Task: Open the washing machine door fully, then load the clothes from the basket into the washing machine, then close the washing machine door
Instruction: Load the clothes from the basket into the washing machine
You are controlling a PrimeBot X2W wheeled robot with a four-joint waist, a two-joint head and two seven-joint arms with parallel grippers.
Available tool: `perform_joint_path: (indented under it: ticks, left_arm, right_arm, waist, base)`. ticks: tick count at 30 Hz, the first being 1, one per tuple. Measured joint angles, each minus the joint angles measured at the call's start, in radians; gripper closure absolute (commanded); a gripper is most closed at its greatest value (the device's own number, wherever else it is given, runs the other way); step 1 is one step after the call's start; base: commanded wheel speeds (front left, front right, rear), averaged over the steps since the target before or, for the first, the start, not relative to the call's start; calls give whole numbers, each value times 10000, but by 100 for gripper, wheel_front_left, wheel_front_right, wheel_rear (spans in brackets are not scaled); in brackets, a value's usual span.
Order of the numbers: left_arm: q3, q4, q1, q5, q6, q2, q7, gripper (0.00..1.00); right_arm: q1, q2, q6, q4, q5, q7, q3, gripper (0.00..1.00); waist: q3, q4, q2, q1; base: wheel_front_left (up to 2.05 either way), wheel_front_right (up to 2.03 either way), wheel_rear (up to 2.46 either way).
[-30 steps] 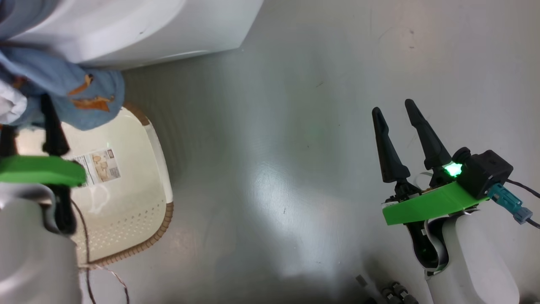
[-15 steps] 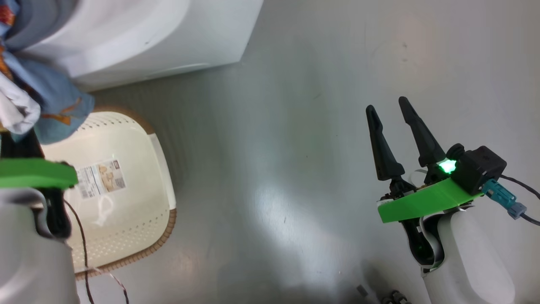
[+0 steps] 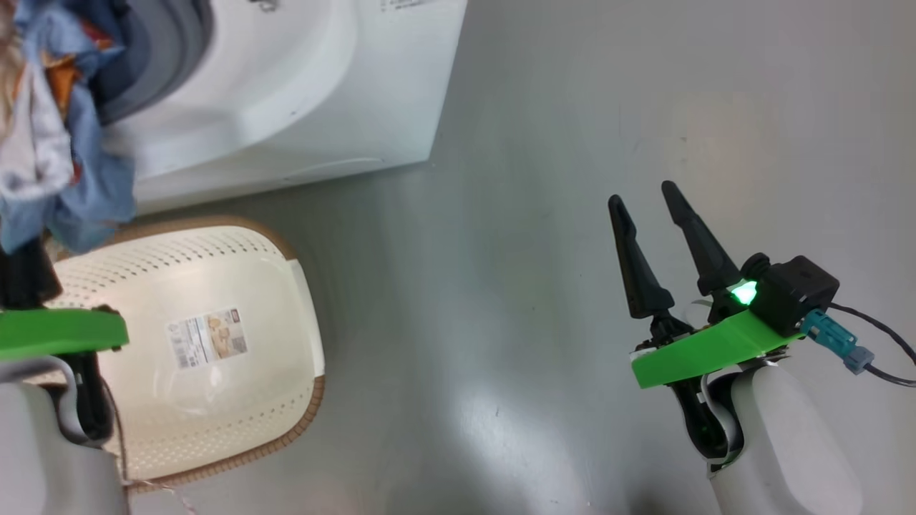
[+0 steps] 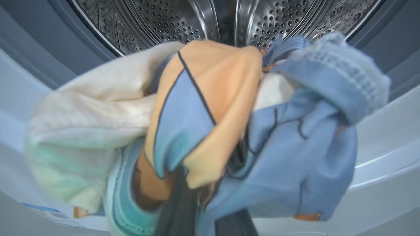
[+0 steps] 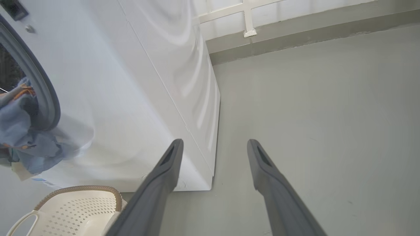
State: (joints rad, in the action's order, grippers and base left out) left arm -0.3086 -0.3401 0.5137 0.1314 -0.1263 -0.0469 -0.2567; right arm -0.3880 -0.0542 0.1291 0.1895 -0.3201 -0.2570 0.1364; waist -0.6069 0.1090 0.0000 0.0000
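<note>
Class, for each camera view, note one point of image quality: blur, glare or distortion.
Head view: a glare patch on the floor, and the clothes at upper left look smeared. Left wrist view: the clothes are blurred, the steel drum behind sharper. Right wrist view: mostly sharp, pale sheen streaks on the washing machine.

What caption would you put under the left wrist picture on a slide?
Left gripper shut on a bundle of light blue clothes before the washing machine and its steel drum.
</note>
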Motion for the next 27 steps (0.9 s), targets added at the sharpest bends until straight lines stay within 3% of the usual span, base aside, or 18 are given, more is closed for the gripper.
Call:
perform_joint_path:
  ticks: [5,12,18,27]
  left_arm:
    - [109,665,40,-355,0,-86,0,100]
    - [656,652,1106,-591,-2,-732,-2,100]
    - [1097,-430,2517,-564,-10,-1331,-2,100]
    - [1333,-2190,4188,-140,-12,-1745,6,100]
  right_arm:
    - [78,-2,0,23,-15,0,128,0]
    - [205,-6,0,31,-111,0,153,0]
    - [205,-4,0,23,-401,0,169,0]
    - [204,-4,0,-40,-525,0,155,0]
  waist:
    - [273,-45,0,0]
    - [323,123,0,0]
    - [177,288,0,0]
    - [-218,436,0,0]
  base:
    - [0,0,0]
    - [0,0,0]
    - [0,0,0]
    - [0,0,0]
